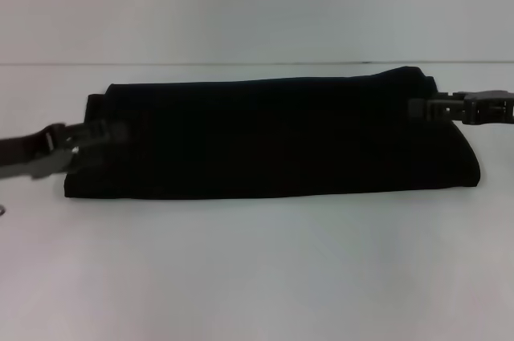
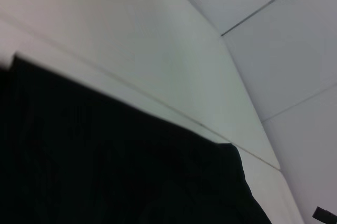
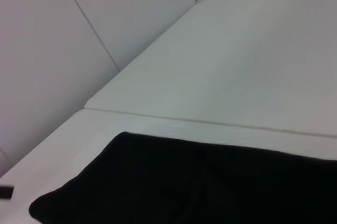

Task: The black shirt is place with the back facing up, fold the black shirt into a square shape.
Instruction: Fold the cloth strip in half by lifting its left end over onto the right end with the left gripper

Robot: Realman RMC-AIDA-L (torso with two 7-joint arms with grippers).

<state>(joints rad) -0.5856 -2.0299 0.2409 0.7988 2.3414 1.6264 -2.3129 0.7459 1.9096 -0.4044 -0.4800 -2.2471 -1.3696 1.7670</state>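
Observation:
The black shirt (image 1: 273, 136) lies as a long, plain black band across the white table (image 1: 257, 277). My left gripper (image 1: 100, 134) reaches in from the left and is open above the shirt's left end. At the right end, near the upper corner, my right gripper (image 1: 424, 108) is open above the cloth. In the left wrist view the black shirt (image 2: 105, 171) fills the lower part, and the right gripper shows far off as a small dark piece (image 2: 324, 214). The right wrist view shows the black shirt (image 3: 200, 182) close below the camera, with the left gripper a small dark piece (image 3: 5, 192) at the edge.
A pale wall (image 1: 257, 4) rises behind the table's far edge. Bare white tabletop stretches in front of the shirt and behind it. A seam (image 3: 210, 123) runs across the table surface beyond the shirt.

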